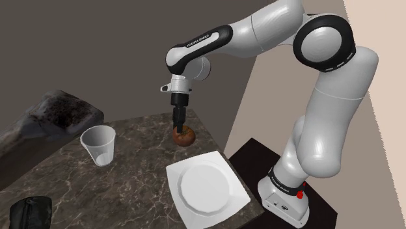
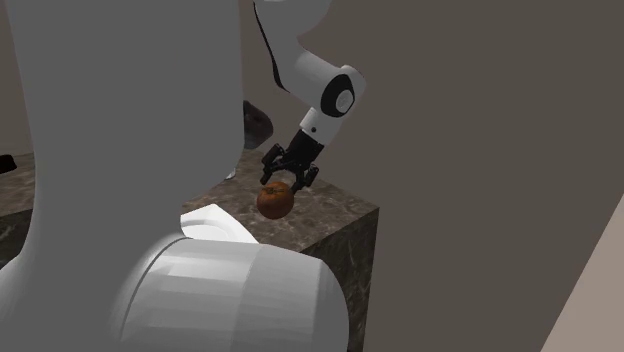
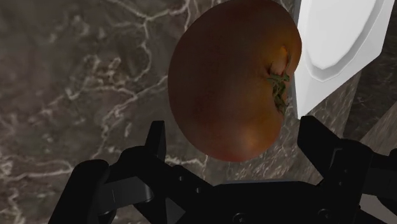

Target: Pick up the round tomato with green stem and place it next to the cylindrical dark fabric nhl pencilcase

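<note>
A reddish-brown round tomato (image 1: 184, 136) with a green stem (image 3: 278, 86) lies on the dark marble table (image 1: 130, 188) near its far corner. My black gripper (image 1: 180, 128) points down over it, open, with one finger on each side of the tomato (image 3: 222, 89). In the wrist view the fingertips (image 3: 154, 137) stand apart and do not visibly press the fruit. The second exterior view has the gripper (image 2: 286, 180) just above the tomato (image 2: 274, 200). A dark fabric pencil case (image 1: 29, 211) lies at the shoulder view's lower left, far from the gripper.
A white cup (image 1: 99, 144) stands left of the tomato in the shoulder view. A white square plate (image 1: 207, 188) lies near the stand, close to the tomato (image 3: 337, 38). A dark lumpy object (image 1: 55, 114) rests beyond the table's left. The table edge drops just behind the tomato.
</note>
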Tool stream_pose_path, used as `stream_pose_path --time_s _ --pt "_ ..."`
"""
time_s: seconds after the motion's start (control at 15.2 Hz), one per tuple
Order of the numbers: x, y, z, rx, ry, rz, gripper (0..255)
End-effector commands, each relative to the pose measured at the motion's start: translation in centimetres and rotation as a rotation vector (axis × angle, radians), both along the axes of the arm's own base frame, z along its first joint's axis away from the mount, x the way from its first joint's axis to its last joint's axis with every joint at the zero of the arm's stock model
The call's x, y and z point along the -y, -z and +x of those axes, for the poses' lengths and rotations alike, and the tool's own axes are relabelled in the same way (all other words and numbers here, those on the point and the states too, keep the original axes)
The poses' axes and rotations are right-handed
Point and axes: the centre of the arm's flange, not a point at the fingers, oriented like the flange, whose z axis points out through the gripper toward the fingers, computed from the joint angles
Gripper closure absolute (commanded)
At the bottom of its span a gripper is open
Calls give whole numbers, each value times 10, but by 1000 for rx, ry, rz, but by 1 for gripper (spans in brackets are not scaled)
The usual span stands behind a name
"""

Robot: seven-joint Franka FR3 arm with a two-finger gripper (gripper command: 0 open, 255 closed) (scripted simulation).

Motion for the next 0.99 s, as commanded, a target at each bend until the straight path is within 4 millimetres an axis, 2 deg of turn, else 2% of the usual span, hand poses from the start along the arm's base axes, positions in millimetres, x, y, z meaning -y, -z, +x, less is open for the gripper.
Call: stream_pose_path --time_s 0.0,0.2,0.26,0.86,0.92 --pt "0 0 0 0 0 0 0" --pt "0 0 0 0 0 0 0" --pt "0 0 0 0 0 0 255" --pt "0 0 0 0 0 0 255" --pt "0 -5 0 0 0 0 255"
